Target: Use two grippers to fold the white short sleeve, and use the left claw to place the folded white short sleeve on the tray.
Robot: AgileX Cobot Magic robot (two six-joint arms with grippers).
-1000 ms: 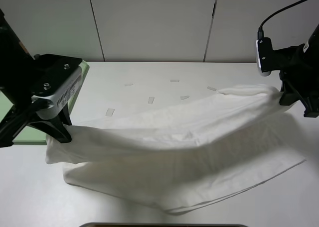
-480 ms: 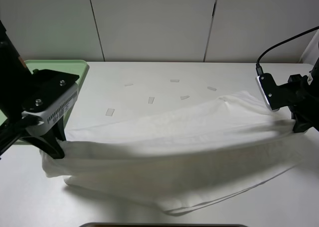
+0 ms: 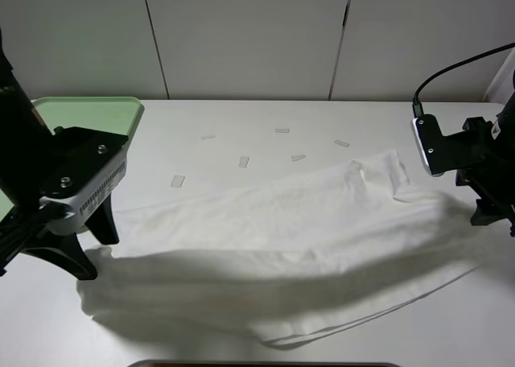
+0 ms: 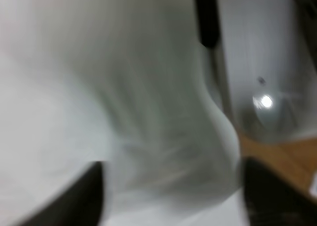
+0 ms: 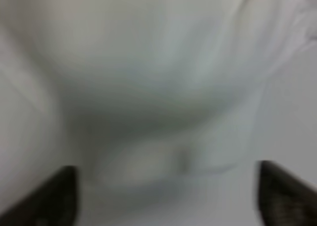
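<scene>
The white short sleeve [image 3: 273,238] lies folded lengthwise across the table, its upper layer laid over the lower one; blurred white cloth fills the left wrist view [image 4: 148,112] and the right wrist view [image 5: 158,77]. My left gripper [image 3: 100,257] stands at the shirt's left end with its fingers spread, open and holding nothing; it shows the same in its wrist view [image 4: 173,206]. My right gripper [image 3: 489,214] is at the shirt's right end, open in its wrist view [image 5: 168,201]. The pale green tray [image 3: 88,109] is at the back left, partly hidden by the left arm.
Several small pale tape strips [image 3: 244,162] lie on the white table behind the shirt. A pale panelled wall [image 3: 249,37] stands along the table's back edge. A dark object [image 3: 265,364] shows at the table's front edge.
Both grippers came down and toward the front, laying the shirt's held edge over the rest. Both then opened and let go of the shirt, which now lies flat.
</scene>
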